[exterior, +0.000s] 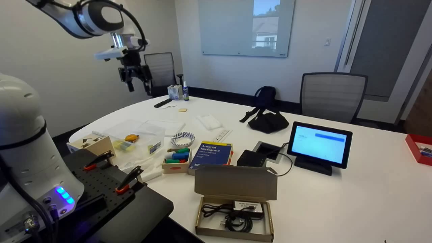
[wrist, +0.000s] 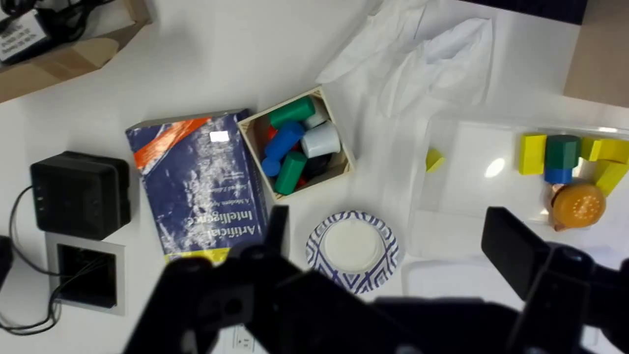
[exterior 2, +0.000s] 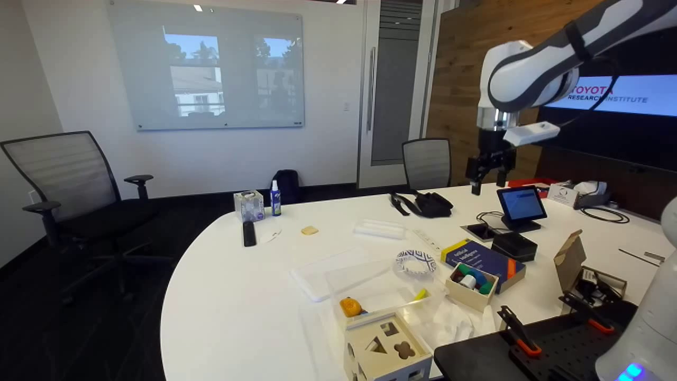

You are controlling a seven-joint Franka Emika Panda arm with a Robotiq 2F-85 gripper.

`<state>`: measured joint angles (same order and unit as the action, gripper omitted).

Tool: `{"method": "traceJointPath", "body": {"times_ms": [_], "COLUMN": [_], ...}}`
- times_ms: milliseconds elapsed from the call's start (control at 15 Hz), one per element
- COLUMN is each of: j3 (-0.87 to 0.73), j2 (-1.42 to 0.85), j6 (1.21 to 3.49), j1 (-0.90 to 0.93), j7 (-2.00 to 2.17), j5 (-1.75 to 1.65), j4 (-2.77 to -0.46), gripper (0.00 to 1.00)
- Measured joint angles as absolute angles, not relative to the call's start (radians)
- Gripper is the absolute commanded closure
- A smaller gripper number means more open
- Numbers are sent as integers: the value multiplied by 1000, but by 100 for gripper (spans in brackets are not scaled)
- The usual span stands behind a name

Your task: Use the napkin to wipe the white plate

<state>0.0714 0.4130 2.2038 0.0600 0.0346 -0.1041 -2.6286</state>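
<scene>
Gripper (wrist: 388, 236) is foremost in your wrist view, fingers spread. You see the plate (wrist: 353, 244) well apart from crumpled white material (wrist: 444, 64), which you cannot confirm as the napkin. In an exterior view, your gripper hangs well above the table (exterior: 320, 209). In an exterior view, the plate sits near the block box (exterior 2: 465, 297).

The cardboard box (wrist: 54, 66) and the gripper (wrist: 389, 228) run past the wrist view's edges.
</scene>
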Motion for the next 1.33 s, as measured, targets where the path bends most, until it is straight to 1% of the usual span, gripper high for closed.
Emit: {"method": "traceJointPath", "body": {"times_ms": [267, 533, 867, 1067, 1333], "j3": [165, 244, 194, 132, 64], "j2": [307, 80, -209, -337, -484], "j6": [2488, 2649, 2715, 2747, 2861], "j1": [76, 51, 35, 37, 49], "j7": [198, 470, 736, 796, 839], "j5": [-116, -292, -554, -627, -684], "j4": [-2810, -2814, -2777, -2737, -2673], "gripper": [0, 0, 0, 0, 0]}}
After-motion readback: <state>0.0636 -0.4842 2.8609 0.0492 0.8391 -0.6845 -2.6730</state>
